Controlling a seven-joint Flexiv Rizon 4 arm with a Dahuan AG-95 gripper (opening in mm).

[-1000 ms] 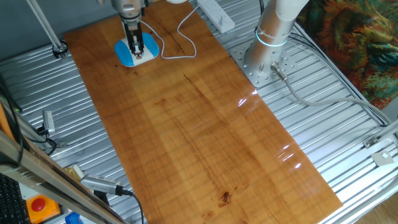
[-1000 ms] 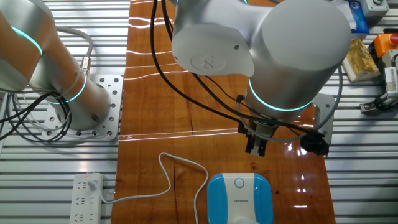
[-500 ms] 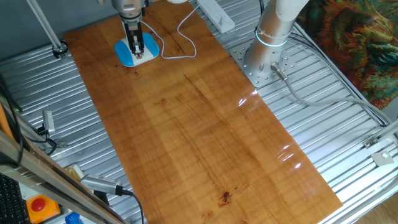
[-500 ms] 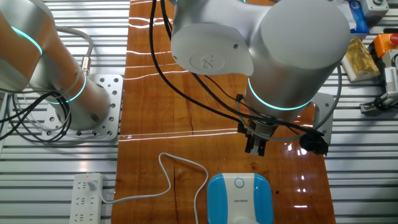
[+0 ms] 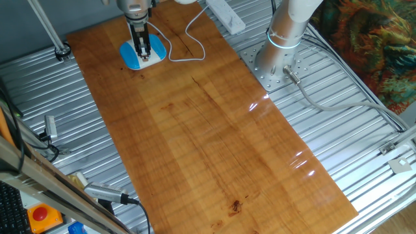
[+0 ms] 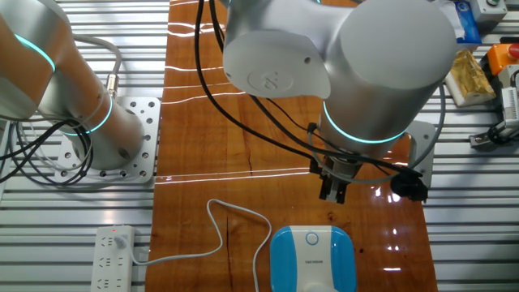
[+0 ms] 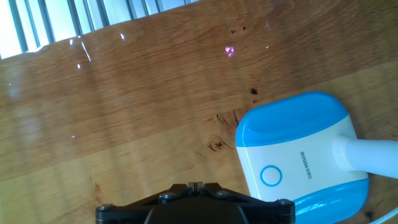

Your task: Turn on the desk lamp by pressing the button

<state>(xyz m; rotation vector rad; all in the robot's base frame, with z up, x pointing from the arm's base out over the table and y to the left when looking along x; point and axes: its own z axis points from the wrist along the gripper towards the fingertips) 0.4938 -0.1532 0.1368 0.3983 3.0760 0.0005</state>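
Note:
The desk lamp's blue base (image 6: 313,259) lies at the near edge of the wooden table in the other fixed view, and its small round button (image 6: 313,238) sits on the white top patch. My gripper (image 6: 333,195) hangs just beyond the base, above bare wood, with its fingers shut and empty. In the hand view the base (image 7: 292,121) lies to the right of my gripper (image 7: 194,185), and the button (image 7: 271,175) shows as a blue ring on white. In one fixed view the gripper (image 5: 140,54) stands over the lamp (image 5: 129,56).
The lamp's thin white cord (image 6: 219,235) curls left to a white power strip (image 6: 113,258). The arm's base (image 6: 97,122) stands on the metal slats left of the board. Tools and a red button box (image 5: 40,214) lie by the far table corner.

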